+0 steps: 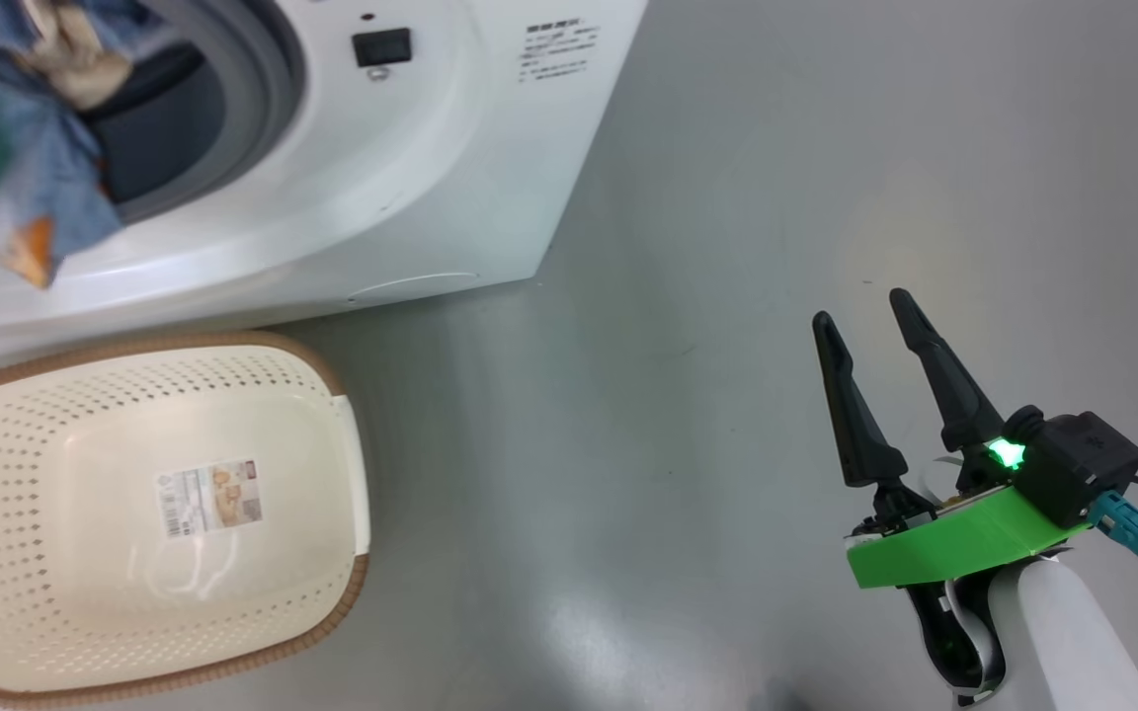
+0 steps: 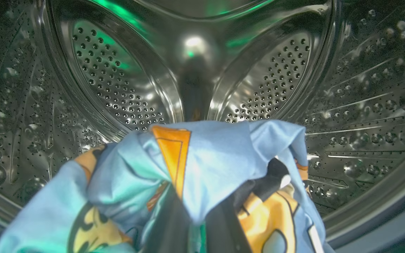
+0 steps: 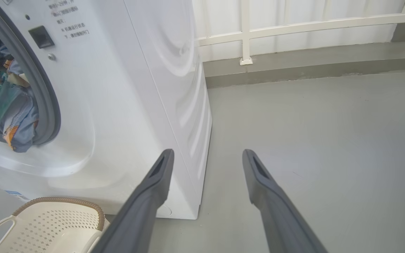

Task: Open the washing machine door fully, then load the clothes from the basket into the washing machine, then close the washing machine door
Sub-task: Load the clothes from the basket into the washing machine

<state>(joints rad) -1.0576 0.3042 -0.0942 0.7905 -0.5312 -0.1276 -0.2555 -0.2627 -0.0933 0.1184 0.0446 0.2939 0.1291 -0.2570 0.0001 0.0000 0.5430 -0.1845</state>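
The left gripper (image 2: 197,228) is seen shut tight on the clothes (image 2: 206,158). Its two dark fingers (image 2: 174,225) are wrapped in the light blue cloth with orange-brown prints, and the fingertips are hidden in the folds. The bundle is held between the jaws and bulges up ahead of them. A fold is draped to either side of the fingers.

Straight ahead of the left jaws, beyond the cloth, the steel perforated drum (image 2: 118,88) of the washing machine (image 1: 411,178) is seen, so the jaws are pointed into its round opening. In the head view, part of the bundle is seen hanging at the mouth of that opening, over the lower curve of the grey gasket (image 1: 273,59). Whether the cloth is touching the drum cannot be told.

The right gripper (image 1: 860,306) is held with its jaws spread wide and nothing between them. Bare grey floor (image 1: 727,197) lies under and ahead of them. The washing machine is placed to the left of these jaws, with its front corner nearest them.

The basket (image 1: 36,444) is set on the floor just in front of the machine, left of the right jaws and well apart from them. A paper label (image 1: 208,497) is seen on its bottom.
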